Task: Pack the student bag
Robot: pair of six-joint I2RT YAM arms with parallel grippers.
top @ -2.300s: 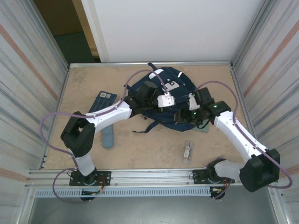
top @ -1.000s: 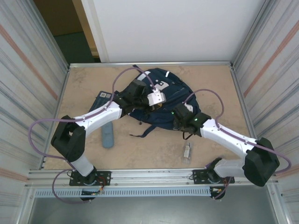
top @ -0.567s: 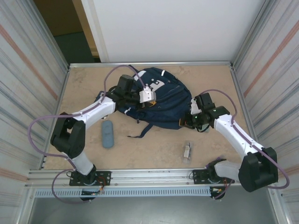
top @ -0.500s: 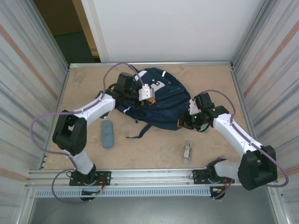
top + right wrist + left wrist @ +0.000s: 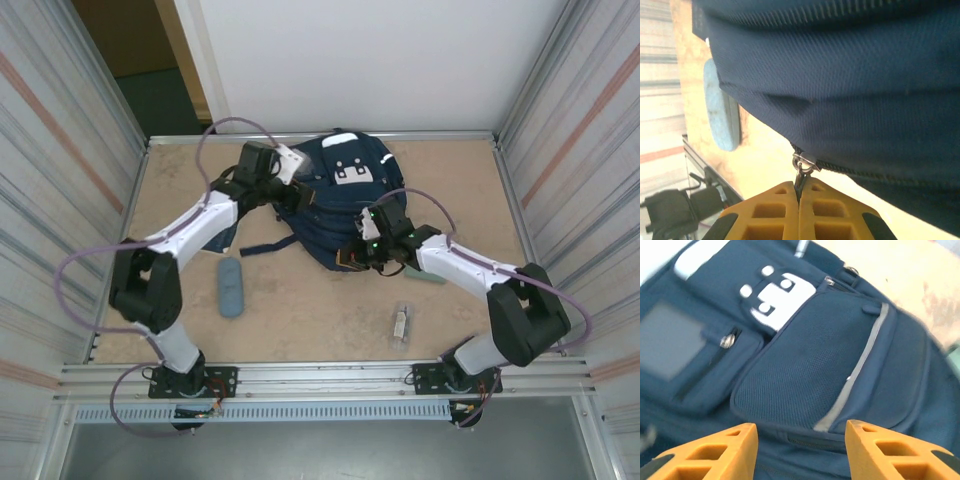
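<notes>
Items on your beige speckled tabletop (image 5: 300,320), left to right. One: a pale-blue oblong soft case (image 5: 231,287), lying flat near the left side and well apart from both grippers; the right wrist view shows it too (image 5: 722,115), beyond the edge of the bag. Two: your left gripper (image 5: 300,193), hanging over the left part of the bag; in its wrist view (image 5: 800,450) the two orange fingers stand apart with nothing between them, released above a mesh-fronted pocket trimmed in grey. Three: the student bag (image 5: 330,215), a large navy-blue fabric backpack with white patches and a grey square panel, lying flat at the far middle of the table with its top close to the back edge and one dark strap (image 5: 262,245) trailing off to the left. Four: your right gripper (image 5: 350,258), at the near edge of the bag; in its wrist view (image 5: 800,192) the orange fingers are clenched on a small metal zipper pull (image 5: 802,162) along the zipper line. Five: a small pale oblong object (image 5: 400,323), too small for you to identify, lying alone near the front right.
</notes>
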